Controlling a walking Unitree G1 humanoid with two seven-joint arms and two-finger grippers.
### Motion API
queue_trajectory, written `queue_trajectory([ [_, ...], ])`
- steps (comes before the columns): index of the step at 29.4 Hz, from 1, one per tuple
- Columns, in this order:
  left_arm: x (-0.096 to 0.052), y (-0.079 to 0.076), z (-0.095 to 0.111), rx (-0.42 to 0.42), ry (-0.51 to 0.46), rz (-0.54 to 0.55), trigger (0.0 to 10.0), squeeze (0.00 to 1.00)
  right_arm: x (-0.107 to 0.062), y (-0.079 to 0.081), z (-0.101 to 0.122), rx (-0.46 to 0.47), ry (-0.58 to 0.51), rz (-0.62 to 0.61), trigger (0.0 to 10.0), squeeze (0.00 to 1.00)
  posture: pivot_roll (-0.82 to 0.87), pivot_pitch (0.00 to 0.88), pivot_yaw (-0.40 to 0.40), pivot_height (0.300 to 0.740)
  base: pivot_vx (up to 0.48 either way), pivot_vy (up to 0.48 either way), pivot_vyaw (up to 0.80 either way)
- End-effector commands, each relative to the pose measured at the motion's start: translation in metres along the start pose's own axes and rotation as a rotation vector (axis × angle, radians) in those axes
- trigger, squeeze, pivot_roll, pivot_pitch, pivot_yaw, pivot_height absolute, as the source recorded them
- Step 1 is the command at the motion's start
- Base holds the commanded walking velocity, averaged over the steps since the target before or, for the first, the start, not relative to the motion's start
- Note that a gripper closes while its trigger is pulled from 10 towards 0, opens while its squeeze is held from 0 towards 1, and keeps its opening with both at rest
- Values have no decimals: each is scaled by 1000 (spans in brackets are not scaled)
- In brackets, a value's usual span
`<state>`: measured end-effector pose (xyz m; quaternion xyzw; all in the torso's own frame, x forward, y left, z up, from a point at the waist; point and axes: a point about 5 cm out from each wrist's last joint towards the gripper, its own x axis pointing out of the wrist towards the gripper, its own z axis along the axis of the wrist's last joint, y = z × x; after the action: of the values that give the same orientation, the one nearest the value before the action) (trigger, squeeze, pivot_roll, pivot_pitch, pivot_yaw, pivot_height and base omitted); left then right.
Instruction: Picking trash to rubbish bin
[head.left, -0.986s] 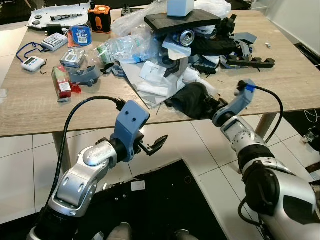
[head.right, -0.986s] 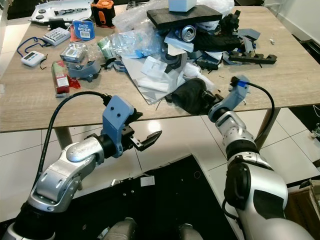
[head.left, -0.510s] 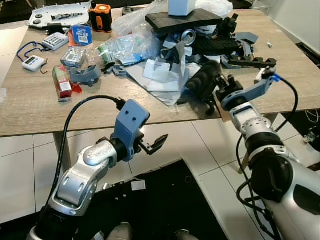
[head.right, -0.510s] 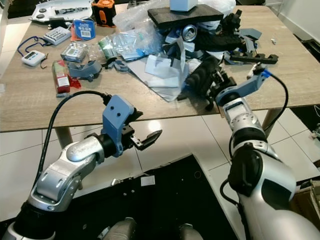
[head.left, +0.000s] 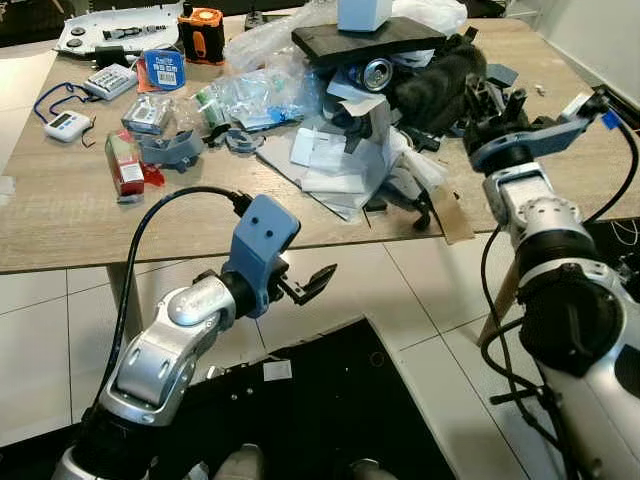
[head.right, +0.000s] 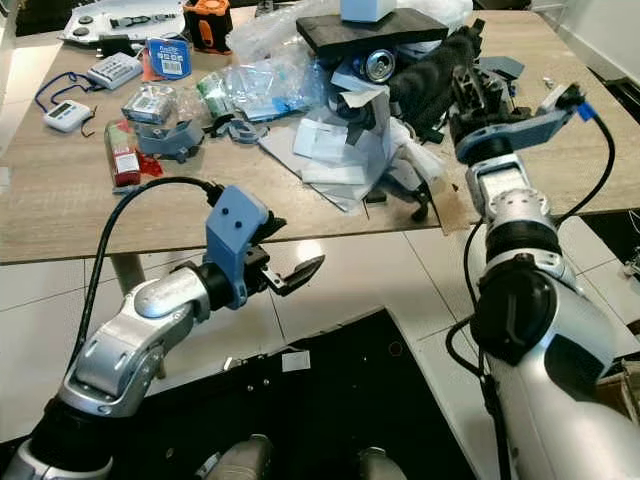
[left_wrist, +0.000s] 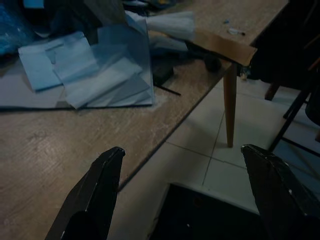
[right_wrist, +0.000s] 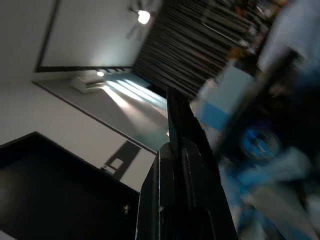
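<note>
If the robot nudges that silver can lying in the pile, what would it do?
The can lies on its side among loose paper and plastic, so it would probably roll. It looks like thin metal, likely light and easily dented. The dark slab above it might shift.

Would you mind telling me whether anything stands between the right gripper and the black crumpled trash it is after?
Nothing visible does: the right gripper is already against the black crumpled trash, raised above the wooden table beside the pile of clear plastic wrapping. The left gripper hangs open just off the near table edge.
</note>
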<state>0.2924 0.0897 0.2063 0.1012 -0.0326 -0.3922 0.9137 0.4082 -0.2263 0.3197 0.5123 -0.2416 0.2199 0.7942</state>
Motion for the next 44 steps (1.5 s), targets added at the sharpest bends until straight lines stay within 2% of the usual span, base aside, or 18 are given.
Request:
queue_trajectory([
  [1, 2, 0, -1, -4, -14, 17, 10000, 0, 6, 11, 18, -173, -34, 25, 0, 0, 311, 192, -33, 740, 0, 0, 0],
  [2, 2, 1, -1, -7, -21, 37, 10000, 0, 6, 12, 21, -294, -22, 16, 0, 0, 300, 185, -32, 740, 0, 0, 0],
  [3, 1, 5, -1, -11, -30, 83, 10000, 0, 8, 16, 23, -471, -4, 20, 0, 0, 300, 185, -32, 740, 0, 0, 0],
  [4, -2, 10, -2, -18, -35, 135, 10000, 0, 8, 20, 24, -550, -12, 30, 0, 0, 279, 171, -27, 740, 0, 0, 0],
  [7, -4, 15, -4, -25, -40, 190, 10000, 0, 8, 23, 26, -619, -26, 43, 0, 0, 267, 164, -24, 740, 0, 0, 0],
  [9, -11, 24, -7, -53, -52, 281, 10000, 0, 5, 29, 24, -735, -20, 79, 0, 0, 238, 144, -15, 740, 0, 0, 0],
  [10, -18, 33, -9, -74, -68, 379, 10000, 0, 0, 35, 25, -851, -32, 115, 0, 0, 199, 121, -3, 740, 0, 0, 0],
  [14, -26, 44, -10, -93, -79, 493, 10000, 0, -11, 43, 34, -955, -98, 111, 0, 0, 156, 96, 7, 740, 0, 0, 0],
  [18, -28, 48, -14, -114, -66, 538, 10000, 0, -25, 42, 37, -1047, -113, 73, 0, 0, 126, 80, 13, 740, 0, 0, 0],
  [20, -25, 46, -20, -129, -43, 566, 10000, 0, -44, 33, 37, -1105, -110, 0, 0, 0, 96, 76, 17, 740, 0, 0, 0],
  [22, -24, 45, -20, -133, -43, 569, 10000, 0, -50, 30, 36, -1116, -104, -23, 0, 0, 96, 76, 17, 740, 0, 0, 0],
  [23, -20, 39, -23, -123, -38, 548, 10000, 0, -68, 21, 33, -1167, -73, -102, 5137, 0, 83, 80, 25, 740, 0, 0, 0],
  [25, -19, 36, -24, -116, -35, 536, 10000, 0, -75, 18, 33, -1189, -64, -132, 5137, 0, 78, 77, 29, 740, 0, 0, 0],
  [26, -18, 33, -25, -119, -29, 527, 10000, 0, -82, 15, 32, -1223, -51, -170, 10000, 0, 74, 76, 32, 740, 0, 0, 0],
  [29, -17, 28, -27, -144, -30, 529, 10000, 0, -100, 3, 27, -1284, 46, -274, 10000, 0, 62, 77, 37, 740, 0, 0, 0],
  [35, -16, 24, -37, -143, 1, 583, 10000, 0, -121, 3, -4, -1414, 188, -226, 10000, 0, 19, 81, -3, 740, 0, 0, 0],
  [37, -16, 24, -38, -171, -9, 623, 10000, 0, -128, -1, -18, -1415, 261, -221, 10000, 0, 15, 84, -14, 740, 0, 0, 0],
  [44, -12, 14, -40, -188, -13, 643, 10000, 0, -140, -4, -44, -1373, 335, -238, 10000, 0, 6, 93, -50, 740, 0, 0, -389],
])
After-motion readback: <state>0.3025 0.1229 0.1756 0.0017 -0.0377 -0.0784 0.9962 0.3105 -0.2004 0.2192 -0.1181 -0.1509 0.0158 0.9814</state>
